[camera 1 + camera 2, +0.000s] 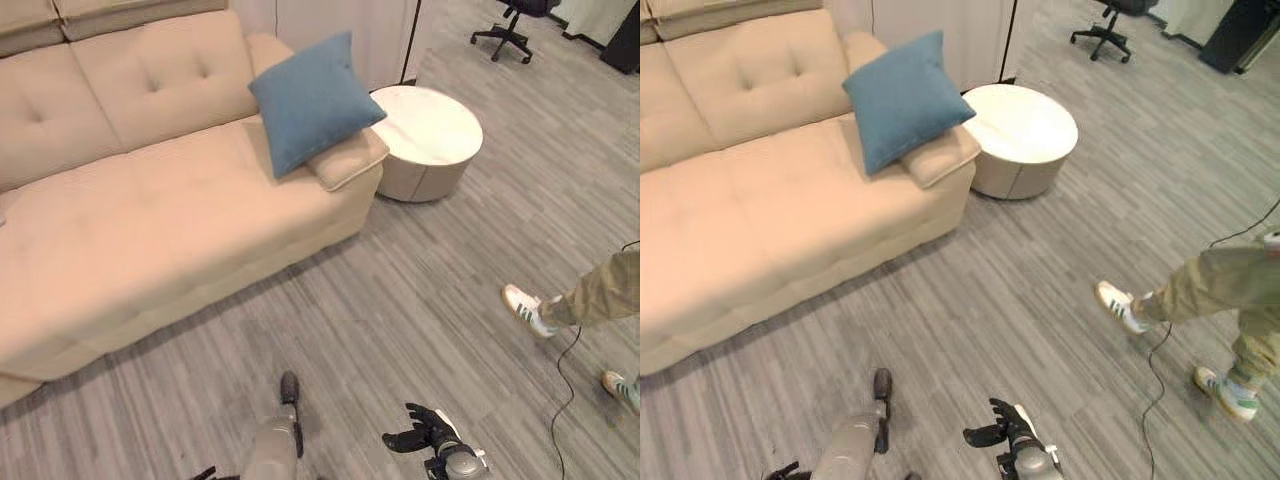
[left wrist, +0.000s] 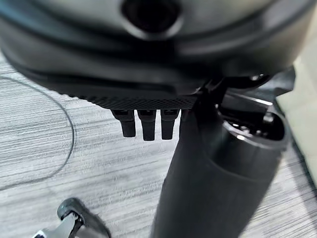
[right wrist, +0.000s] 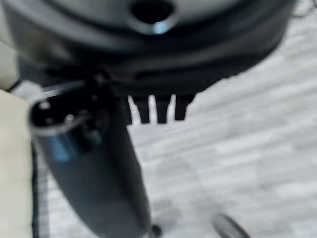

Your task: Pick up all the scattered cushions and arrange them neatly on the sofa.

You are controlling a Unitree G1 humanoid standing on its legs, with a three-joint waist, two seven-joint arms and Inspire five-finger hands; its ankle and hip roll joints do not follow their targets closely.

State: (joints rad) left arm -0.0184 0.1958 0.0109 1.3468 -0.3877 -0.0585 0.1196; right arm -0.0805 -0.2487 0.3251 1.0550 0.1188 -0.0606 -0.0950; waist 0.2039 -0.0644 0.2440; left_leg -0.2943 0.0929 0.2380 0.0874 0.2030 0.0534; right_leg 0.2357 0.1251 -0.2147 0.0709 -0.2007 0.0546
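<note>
No readable writing. Right hand (image 1: 425,432) low at 5 o'clock over the floor (image 1: 400,300), fingers loosely spread, holding nothing. Left hand (image 2: 148,124) hanging with straight fingers, empty. Blue cushion (image 1: 312,100) leaning on a beige cushion (image 1: 345,160) at the sofa (image 1: 150,220) end, 12 o'clock.

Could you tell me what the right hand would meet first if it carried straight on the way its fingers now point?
Probably the floor. The right hand hangs low, fingers relaxed and holding nothing, pointing almost straight down at bare floor; depth is unclear. The blue cushion on the sofa lies well off that line.
</note>
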